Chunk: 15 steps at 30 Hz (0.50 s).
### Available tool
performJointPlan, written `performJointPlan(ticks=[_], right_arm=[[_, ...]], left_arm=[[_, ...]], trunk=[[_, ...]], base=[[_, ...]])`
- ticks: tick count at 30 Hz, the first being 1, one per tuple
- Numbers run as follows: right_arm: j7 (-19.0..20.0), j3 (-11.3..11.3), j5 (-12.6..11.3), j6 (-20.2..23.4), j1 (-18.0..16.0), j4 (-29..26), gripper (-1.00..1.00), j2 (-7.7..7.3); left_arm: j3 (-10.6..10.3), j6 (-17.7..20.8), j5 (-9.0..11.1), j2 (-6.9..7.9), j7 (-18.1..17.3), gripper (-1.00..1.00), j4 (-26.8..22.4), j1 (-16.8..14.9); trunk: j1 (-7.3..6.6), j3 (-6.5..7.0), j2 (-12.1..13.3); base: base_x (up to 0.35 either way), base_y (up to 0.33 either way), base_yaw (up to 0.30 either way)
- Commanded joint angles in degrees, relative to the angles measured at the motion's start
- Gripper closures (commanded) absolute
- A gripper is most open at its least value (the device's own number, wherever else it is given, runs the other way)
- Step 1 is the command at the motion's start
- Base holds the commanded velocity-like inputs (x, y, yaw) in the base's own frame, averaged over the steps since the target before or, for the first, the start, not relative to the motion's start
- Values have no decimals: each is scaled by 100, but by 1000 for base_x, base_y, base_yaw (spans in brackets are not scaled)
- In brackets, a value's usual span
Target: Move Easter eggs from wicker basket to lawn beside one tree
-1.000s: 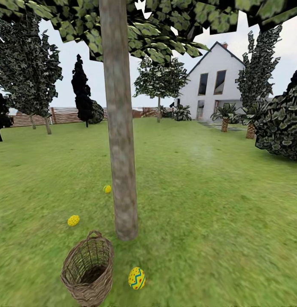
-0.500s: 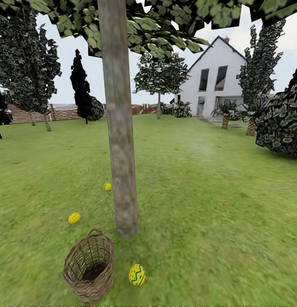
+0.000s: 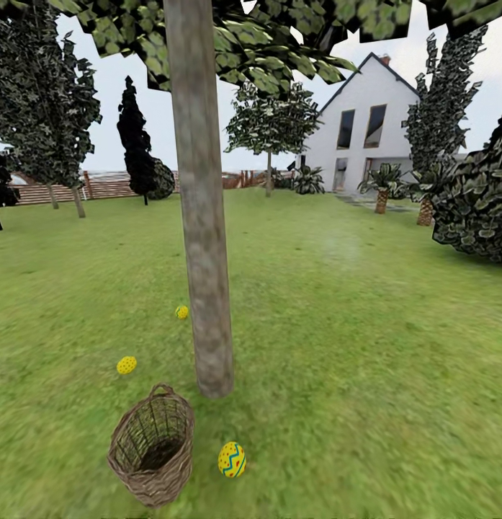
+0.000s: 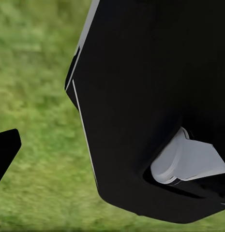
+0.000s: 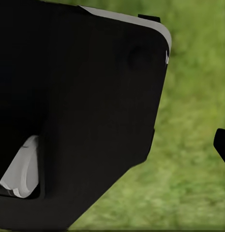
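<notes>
1. On the green lawn (image 3: pixel 366 346), left of the grey-brown tree trunk (image 3: pixel 202 216), a dotted yellow egg (image 3: pixel 126 365) lies apart from the basket.
2. The brown round wicker basket (image 3: pixel 151 445) tilts open; its dark inside shows no egg.
3. A second yellow egg (image 3: pixel 181 311) sits beside the trunk; a blue-zigzag egg (image 3: pixel 231 459) lies just beside the basket.
4. Black robot bodywork blocks both wrist views, so I cannot tell either gripper's state or placement.

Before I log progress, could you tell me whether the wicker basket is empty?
It looks empty: the wicker basket shows only dark weave inside, and three Easter eggs lie on the lawn.
</notes>
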Motion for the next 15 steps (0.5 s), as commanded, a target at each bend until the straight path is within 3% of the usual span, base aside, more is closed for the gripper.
performJointPlan(ticks=[1,7,15], right_arm=[[12,41,30,-14,-9,15,-100,1],[10,36,-6,-15,-11,8,-100,-1],[18,31,9,-12,-13,-18,-100,-15]], left_arm=[[6,17,54,-2,-13,-100,1,-3],[-1,17,36,-4,-13,-100,-7,-3],[-36,25,16,16,-13,-100,-8,-3]], trunk=[[-22,2,35],[-153,57,276],[-153,44,276]], base=[[0,0,0],[0,0,0],[0,0,0]])
